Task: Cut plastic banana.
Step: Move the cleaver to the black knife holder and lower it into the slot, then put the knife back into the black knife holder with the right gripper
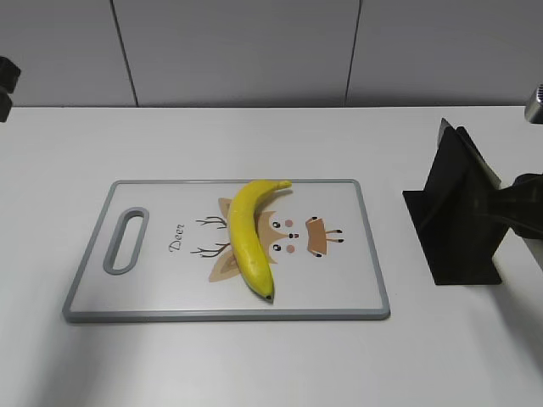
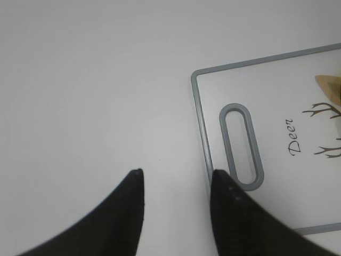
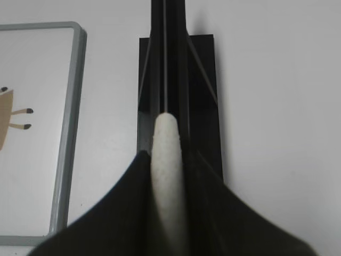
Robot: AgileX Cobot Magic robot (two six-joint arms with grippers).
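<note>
Clamping right fingers (image 3: 144, 176) on the white knife handle (image 3: 166, 160) in its black stand (image 3: 202, 80); moving in toward the stand; left fingers (image 2: 136, 197) apart.

One word is readable here: "Deer", in dark cursive script, printed on the white face of the cutting board (image 1: 356, 246). In the exterior view it sits left of centre of the frame, running upward at a slant just right of the board's grey handle slot. The left wrist view catches it at right, turned sideways. Nothing else legible.
</note>
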